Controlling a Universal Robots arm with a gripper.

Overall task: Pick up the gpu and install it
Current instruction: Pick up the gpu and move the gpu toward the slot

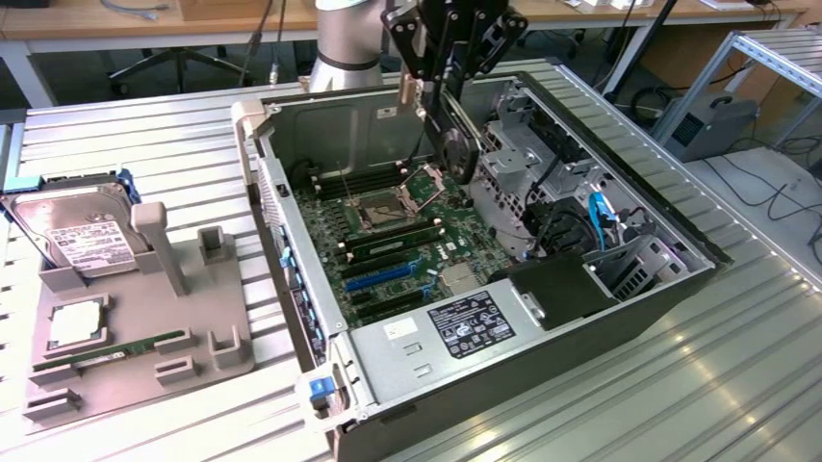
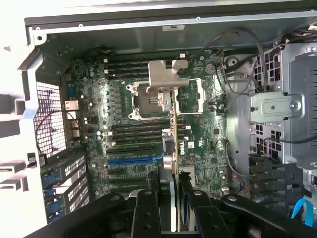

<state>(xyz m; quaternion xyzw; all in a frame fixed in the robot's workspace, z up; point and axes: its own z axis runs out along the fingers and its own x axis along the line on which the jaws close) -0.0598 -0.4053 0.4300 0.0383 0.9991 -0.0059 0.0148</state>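
Hand (image 1: 448, 87) pinches the gpu (image 1: 455, 144) by its upper edge. The card hangs upright over the motherboard (image 1: 398, 260) in the open computer case (image 1: 385, 358). The grey holder (image 1: 129, 371) on the worktop (image 1: 154, 144) carries a hard drive (image 1: 77, 236) and a RAM stick (image 1: 122, 348).

The gpu (image 1: 455, 144) hangs on edge inside the open case (image 1: 385, 385), clamped in the gripper (image 2: 171, 201), over the motherboard (image 1: 385, 252) beside the CPU socket (image 1: 381, 207). The exterior view shows a dark face. From the wrist it is edge-on, a thin green line ending in a silver bracket (image 2: 166, 82). It seems not yet seated.
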